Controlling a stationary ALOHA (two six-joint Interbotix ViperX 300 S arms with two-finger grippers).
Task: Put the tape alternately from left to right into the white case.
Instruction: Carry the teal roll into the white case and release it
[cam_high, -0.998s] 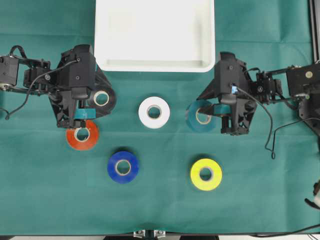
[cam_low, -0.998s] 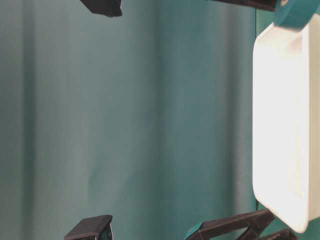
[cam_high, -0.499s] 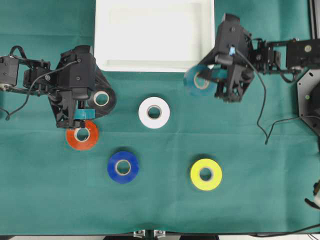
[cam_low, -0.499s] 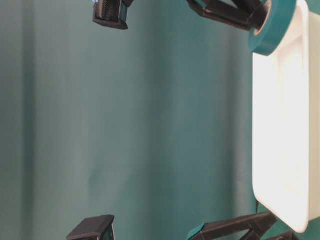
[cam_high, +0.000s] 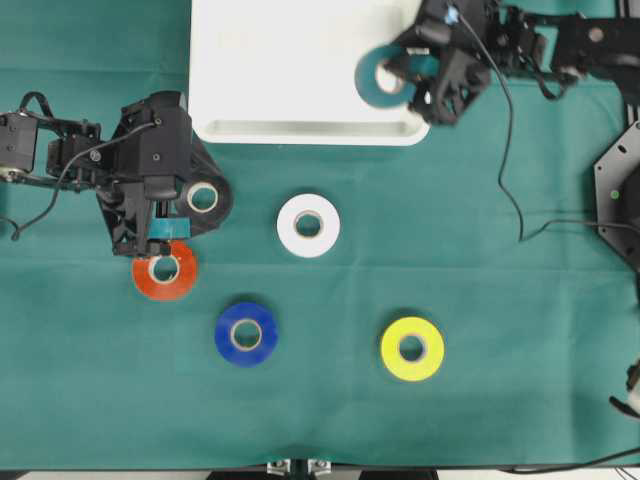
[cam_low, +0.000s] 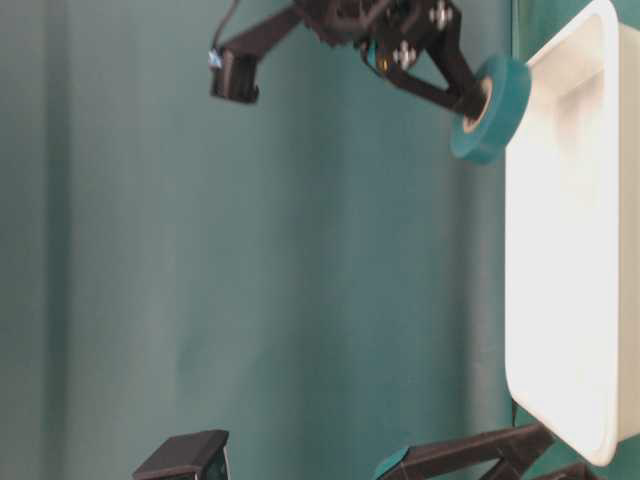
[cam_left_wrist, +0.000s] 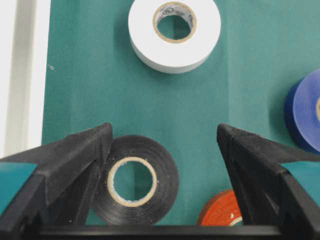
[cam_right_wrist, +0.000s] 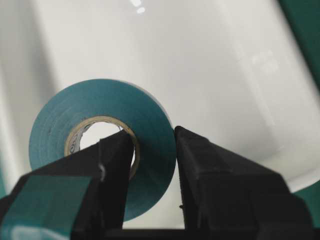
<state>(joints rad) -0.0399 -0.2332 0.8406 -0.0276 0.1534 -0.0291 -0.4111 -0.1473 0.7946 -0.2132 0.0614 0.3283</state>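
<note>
Teal roll held over the white case, five rolls on the desk.

Overhead: the right claw grips the teal tape through its core and wall, above the right end of the white case at the far side of the desk. The left claw stands wide open over the black tape, with the orange-red tape just nearer. The white tape lies mid-desk, the blue tape and yellow tape nearer.
Table-level: the teal roll hangs clear of the case, by its rim.
Left wrist: open fingers flank the black roll; the white roll lies beyond.
Right wrist: one finger sits inside the teal roll's core, the other outside.
</note>
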